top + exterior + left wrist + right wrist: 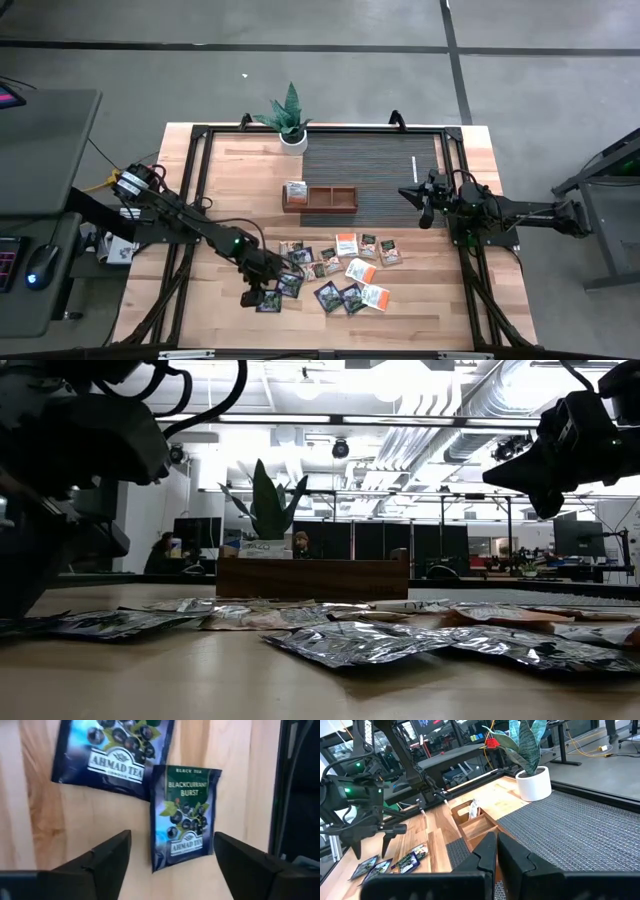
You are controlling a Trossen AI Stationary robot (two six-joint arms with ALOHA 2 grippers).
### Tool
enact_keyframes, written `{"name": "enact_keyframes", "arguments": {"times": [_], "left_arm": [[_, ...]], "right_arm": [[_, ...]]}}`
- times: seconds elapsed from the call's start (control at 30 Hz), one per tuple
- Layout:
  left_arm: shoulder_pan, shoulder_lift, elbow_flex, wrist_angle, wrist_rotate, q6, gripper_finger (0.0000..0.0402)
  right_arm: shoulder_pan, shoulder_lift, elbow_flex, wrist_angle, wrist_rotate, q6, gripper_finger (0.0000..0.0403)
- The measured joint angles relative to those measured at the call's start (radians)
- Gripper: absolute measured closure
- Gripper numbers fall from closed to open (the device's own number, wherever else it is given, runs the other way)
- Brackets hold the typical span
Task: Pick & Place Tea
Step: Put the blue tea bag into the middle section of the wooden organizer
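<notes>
At the left, the left gripper point(262, 297) hangs low over the near-left end of the scattered tea, its jaws spread wide and holding nothing. In its wrist view a dark blackcurrant sachet point(184, 815) lies flat on the desk point(180, 310) between the two fingers point(107, 857), its upper corner just tucked against a second dark sachet point(112, 752). The wide spread looks chosen to straddle the flat packet, so a grasp on it seems the step in hand; being thin and flat against the wood, it may slip or drag its neighbour along.

Toward the middle, the remaining sachets point(345, 270), white-and-orange and dark ones, lie loosely strewn on the bare wood, some overlapping, all near the front edge. Behind them the wooden tray point(335, 199) sits on the dark mat point(380, 170), with one sachet point(296, 190) standing in its left compartment; the other two compartments look empty, so most of the task seems ahead. A potted plant point(290, 125) stands beyond the tray, clear of the work.

At the right, the right gripper point(425, 205) waits above the mat with its jaws closed and empty, well apart from the tea, likely kept out of the left arm's way.
</notes>
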Motion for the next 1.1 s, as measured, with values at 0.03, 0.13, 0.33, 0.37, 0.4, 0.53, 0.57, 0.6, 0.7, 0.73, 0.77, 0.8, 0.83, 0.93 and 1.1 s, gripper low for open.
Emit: {"name": "enact_keyframes", "arguments": {"times": [0.03,0.13,0.33,0.37,0.4,0.53,0.57,0.6,0.7,0.73,0.77,0.8,0.83,0.93,1.1], "left_arm": [[0.0,0.0,0.006,-0.01,0.004,-0.007,0.0112],[0.0,0.001,0.036,-0.042,0.013,-0.024,0.0108],[-0.001,0.001,0.133,-0.163,-0.088,-0.023,0.0108],[-0.007,0.001,0.149,-0.184,-0.117,-0.023,0.0108],[-0.014,0.001,0.163,-0.202,-0.147,-0.024,0.0108],[-0.064,0.0,0.207,-0.228,-0.243,-0.051,0.0108],[-0.077,0.0,0.21,-0.226,-0.265,-0.067,0.0108],[-0.09,0.0,0.213,-0.228,-0.291,-0.082,0.0108],[-0.124,0.0,0.213,-0.232,-0.366,-0.128,0.0108],[-0.136,0.0,0.213,-0.233,-0.387,-0.135,0.0108],[-0.147,0.0,0.213,-0.233,-0.407,-0.139,0.0108],[-0.158,0.001,0.213,-0.232,-0.427,-0.143,0.0108],[-0.166,0.011,0.213,-0.226,-0.441,-0.143,0.0108],[-0.186,0.05,0.213,-0.223,-0.455,-0.144,0.0108],[-0.222,0.113,0.213,-0.218,-0.482,-0.155,0.0108]], "right_arm": [[0.0,0.0,0.0,0.0,0.0,0.0,0.0391],[0.0,0.0,0.0,0.0,0.0,0.0,0.0391],[0.0,0.0,0.0,0.0,0.0,0.0,0.0391],[0.0,0.0,0.0,0.0,0.0,0.0,0.0391],[0.0,0.0,0.0,0.0,0.0,0.0,0.0391],[0.0,0.0,0.0,0.0,0.0,0.0,0.0391],[0.0,0.0,0.0,0.0,0.0,0.0,0.0391],[0.0,0.0,0.0,0.0,0.0,0.0,0.0391],[0.0,0.0,0.0,0.0,0.0,0.0,0.0391],[0.0,0.0,0.0,0.0,0.0,0.0,0.0391],[0.0,0.0,0.0,0.0,0.0,0.0,0.0391],[0.0,0.0,0.0,0.0,0.0,0.0,0.0391],[0.0,0.0,0.0,0.0,0.0,0.0,0.0391],[0.0,0.0,0.0,0.0,0.0,0.0,0.0391],[0.0,0.0,0.0,0.0,0.0,0.0,0.0391]]}}
